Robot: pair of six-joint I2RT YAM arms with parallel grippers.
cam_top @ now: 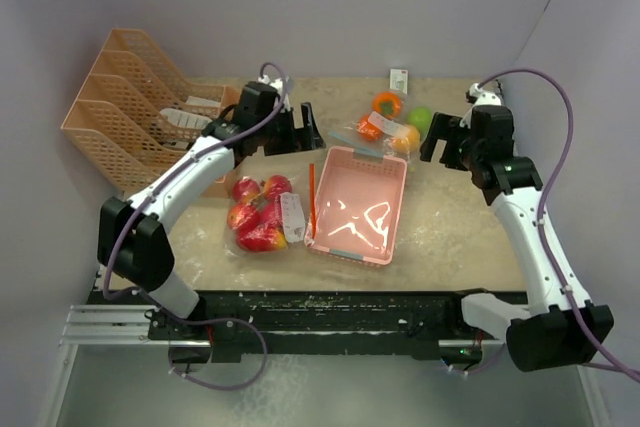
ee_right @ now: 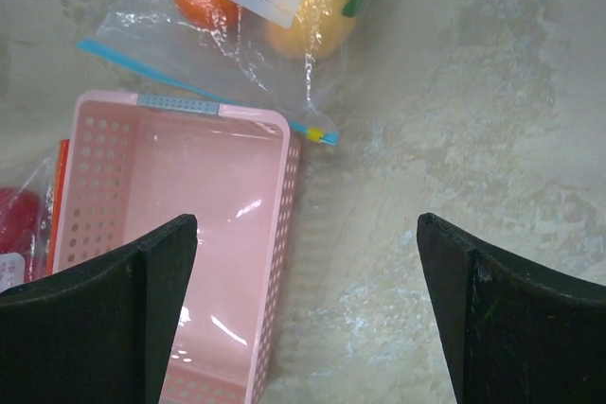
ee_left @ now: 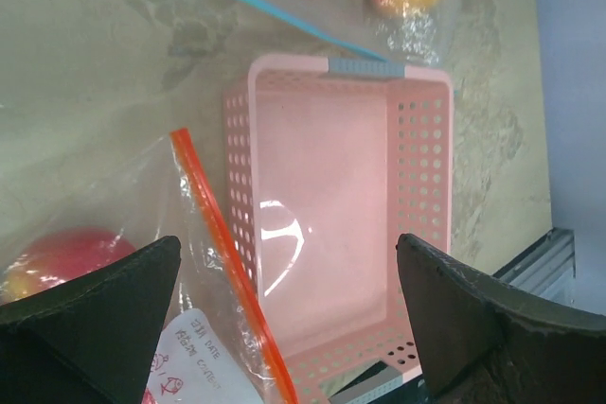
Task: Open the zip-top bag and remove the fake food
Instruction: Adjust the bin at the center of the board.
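Evidently left hand [ee_left: 289, 251] and right hand [ee_right: 305, 224] gape empty, basket [cam_top: 350, 187] beside seemingly sealed bag [cam_top: 262, 222].

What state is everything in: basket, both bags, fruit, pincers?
Pink basket: upright, empty.
Red-zip bag: lying left of the basket, zip looks shut.
Red apples: all inside the red-zip bag.
Blue-zip bag: lying beyond the basket, zip looks shut.
Oranges: inside the blue-zip bag.
Green apple: inside the blue-zip bag.
Left pincer: open, holding nothing.
Right pincer: open, holding nothing.
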